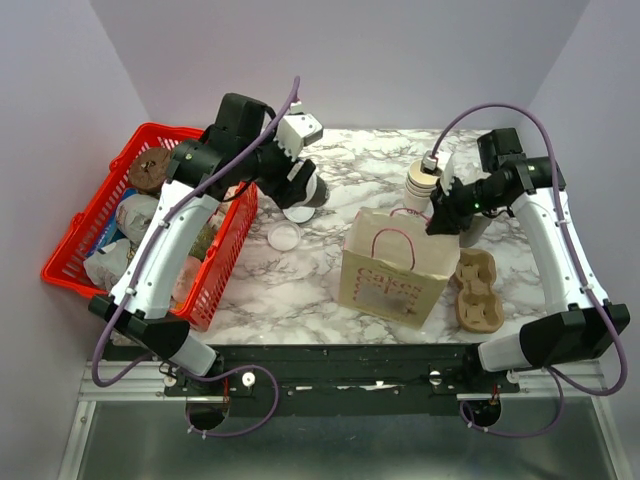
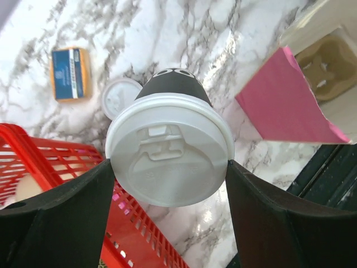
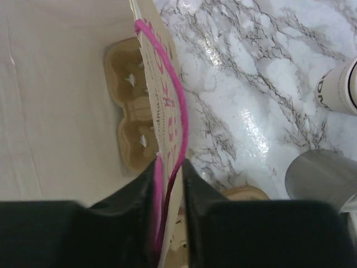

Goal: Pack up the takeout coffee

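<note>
Coffee (image 2: 170, 148), lidded, sits gripped between the left claw's (image 2: 170, 167) fingers, near the basket (image 1: 75, 240) on the desk (image 1: 300, 290). Right claw (image 3: 169, 167) pinches the bag's (image 1: 390, 265) rim, well apart from the coffee.

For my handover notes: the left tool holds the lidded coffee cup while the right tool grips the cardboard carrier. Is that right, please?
Not quite: the right tool grips the rim of the paper bag and its pink handle, as the right wrist view shows. The left tool does hold the lidded coffee cup.
</note>
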You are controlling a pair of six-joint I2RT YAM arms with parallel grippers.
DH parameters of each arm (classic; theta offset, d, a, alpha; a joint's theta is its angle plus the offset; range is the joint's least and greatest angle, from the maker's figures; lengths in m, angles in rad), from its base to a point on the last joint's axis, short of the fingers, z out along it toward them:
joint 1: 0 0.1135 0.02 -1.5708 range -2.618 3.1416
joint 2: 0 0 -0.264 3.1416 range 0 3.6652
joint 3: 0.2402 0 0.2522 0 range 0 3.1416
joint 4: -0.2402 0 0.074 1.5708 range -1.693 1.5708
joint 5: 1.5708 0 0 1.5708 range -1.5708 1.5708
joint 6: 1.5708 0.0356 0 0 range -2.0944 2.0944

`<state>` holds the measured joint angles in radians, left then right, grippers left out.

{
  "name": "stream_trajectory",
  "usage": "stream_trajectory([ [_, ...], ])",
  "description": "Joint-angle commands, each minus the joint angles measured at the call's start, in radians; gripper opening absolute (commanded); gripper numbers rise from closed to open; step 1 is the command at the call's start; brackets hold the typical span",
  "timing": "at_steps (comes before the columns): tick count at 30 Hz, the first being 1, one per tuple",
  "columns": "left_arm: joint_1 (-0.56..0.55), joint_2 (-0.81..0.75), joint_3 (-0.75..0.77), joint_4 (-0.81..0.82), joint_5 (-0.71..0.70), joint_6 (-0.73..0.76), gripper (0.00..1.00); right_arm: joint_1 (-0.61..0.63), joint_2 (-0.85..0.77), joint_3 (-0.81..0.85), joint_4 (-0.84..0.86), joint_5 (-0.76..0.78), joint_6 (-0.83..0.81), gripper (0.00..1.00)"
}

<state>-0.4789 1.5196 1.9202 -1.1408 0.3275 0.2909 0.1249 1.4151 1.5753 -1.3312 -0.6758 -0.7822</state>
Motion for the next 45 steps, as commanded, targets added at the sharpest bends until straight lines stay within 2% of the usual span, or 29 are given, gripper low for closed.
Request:
stream_trajectory([
  [1,0.011,0.030,0.095,-0.004,0.005,0.008,0.00,0.001,0.022,0.087,-0.079,-0.031,-0.009,0.18],
  [4,0.014,0.004,0.102,0.058,-0.004,0.004,0.00,0.004,0.038,0.164,-0.065,-0.053,0.010,0.03],
  [5,0.016,-0.005,0.099,0.097,-0.002,-0.002,0.00,0.007,0.039,0.181,-0.051,-0.056,0.020,0.02],
  [11,0.016,-0.088,0.028,0.263,0.042,-0.025,0.00,0.050,0.061,0.276,0.052,-0.044,0.054,0.01],
  [16,0.017,-0.170,-0.064,0.361,0.105,0.008,0.00,0.097,0.035,0.166,0.209,0.001,0.044,0.01],
  [18,0.017,-0.196,-0.099,0.395,0.146,0.016,0.00,0.128,-0.020,0.035,0.338,0.048,0.043,0.00],
  [21,0.016,-0.202,-0.093,0.372,0.217,0.040,0.00,0.177,-0.090,-0.104,0.484,0.105,0.041,0.01],
  [23,0.013,-0.202,-0.083,0.336,0.272,0.054,0.00,0.211,-0.103,-0.132,0.516,0.134,0.043,0.01],
  [28,0.005,-0.216,-0.073,0.286,0.324,0.071,0.00,0.225,-0.093,-0.103,0.560,0.174,0.064,0.00],
  [34,0.005,-0.236,-0.104,0.319,0.297,0.067,0.00,0.225,-0.074,-0.037,0.619,0.216,0.090,0.01],
  [41,0.003,-0.246,-0.116,0.325,0.321,0.079,0.00,0.234,-0.065,-0.050,0.658,0.232,0.103,0.00],
  [45,-0.030,-0.249,-0.133,0.288,0.334,0.143,0.00,0.254,-0.073,-0.092,0.655,0.228,0.104,0.01],
])
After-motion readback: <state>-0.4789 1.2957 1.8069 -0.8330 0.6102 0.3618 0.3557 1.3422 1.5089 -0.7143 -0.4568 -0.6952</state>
